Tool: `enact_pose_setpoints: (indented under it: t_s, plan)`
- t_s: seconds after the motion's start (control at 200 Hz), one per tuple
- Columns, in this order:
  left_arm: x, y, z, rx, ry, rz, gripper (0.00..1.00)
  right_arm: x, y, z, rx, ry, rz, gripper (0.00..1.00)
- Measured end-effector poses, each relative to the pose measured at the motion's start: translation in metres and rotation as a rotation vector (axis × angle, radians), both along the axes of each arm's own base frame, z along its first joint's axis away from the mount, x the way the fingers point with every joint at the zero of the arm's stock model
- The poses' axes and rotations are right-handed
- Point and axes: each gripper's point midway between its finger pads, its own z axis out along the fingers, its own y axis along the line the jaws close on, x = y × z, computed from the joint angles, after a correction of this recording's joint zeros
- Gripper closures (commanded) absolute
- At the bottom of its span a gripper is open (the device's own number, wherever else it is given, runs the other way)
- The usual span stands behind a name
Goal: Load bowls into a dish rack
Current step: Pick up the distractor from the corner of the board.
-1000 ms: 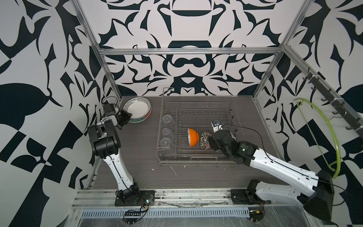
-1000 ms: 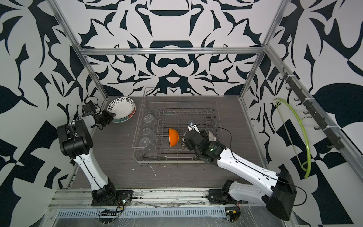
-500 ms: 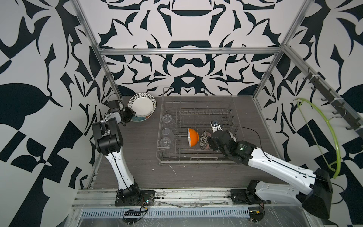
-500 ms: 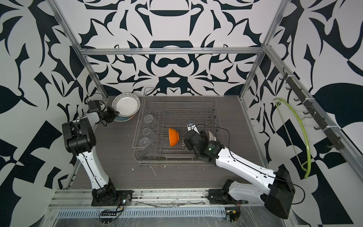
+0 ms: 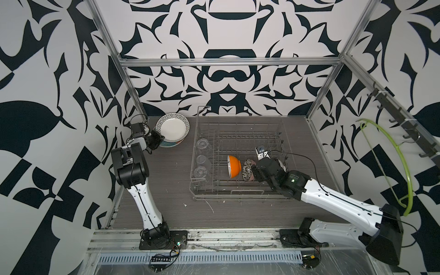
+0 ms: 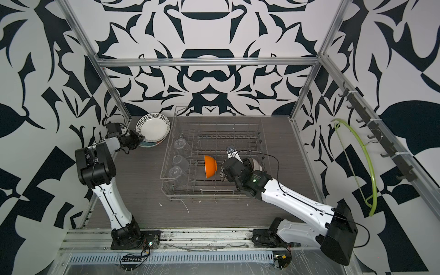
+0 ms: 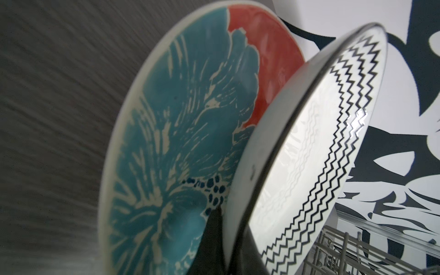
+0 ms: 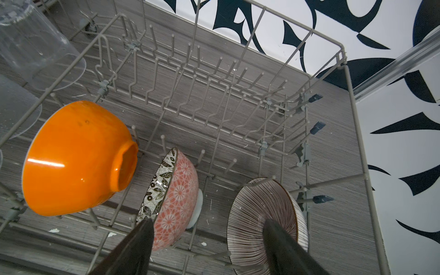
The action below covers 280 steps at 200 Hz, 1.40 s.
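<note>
The white tag (image 5: 260, 150) over the dish rack (image 5: 238, 193) is too small to read.

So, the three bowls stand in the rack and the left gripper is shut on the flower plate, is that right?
No: the left wrist view shows the left gripper shut on the zigzag plate, not the flower plate. The orange bowl, floral bowl and striped bowl do stand in the rack.
</note>
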Motion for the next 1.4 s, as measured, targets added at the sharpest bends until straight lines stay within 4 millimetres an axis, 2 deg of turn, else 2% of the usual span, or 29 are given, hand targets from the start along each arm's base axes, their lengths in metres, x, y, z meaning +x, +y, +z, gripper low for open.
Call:
enact_pose_setpoints:
  t_s: [0.165, 0.29, 0.64, 0.86, 1.0, 1.27, 1.4]
  plan:
    - [-0.013, -0.009, 0.002, -0.039, 0.002, -0.016, 1.00, 0.001, -0.001, 0.001, -0.004, -0.005, -0.006, 0.22]
    - [-0.023, -0.014, 0.014, -0.037, 0.012, -0.019, 1.00, 0.001, -0.002, 0.001, -0.005, -0.007, -0.008, 0.22]
    - [-0.038, -0.015, 0.113, 0.053, -0.137, -0.016, 1.00, 0.001, -0.002, 0.001, -0.005, -0.007, -0.008, 0.22]
    - [-0.050, -0.016, 0.134, 0.070, -0.149, -0.005, 1.00, 0.001, -0.002, 0.001, -0.005, -0.007, -0.008, 0.22]
    - [-0.065, -0.020, 0.150, 0.070, -0.154, 0.006, 1.00, 0.001, -0.001, 0.001, -0.004, -0.007, -0.008, 0.22]
    - [-0.082, -0.038, 0.211, 0.040, -0.235, -0.018, 1.00, 0.000, 0.002, 0.001, 0.010, -0.001, 0.005, 0.21]
    - [-0.092, -0.065, 0.235, 0.038, -0.280, -0.063, 1.00, 0.000, 0.006, 0.003, 0.025, 0.001, 0.018, 0.17]
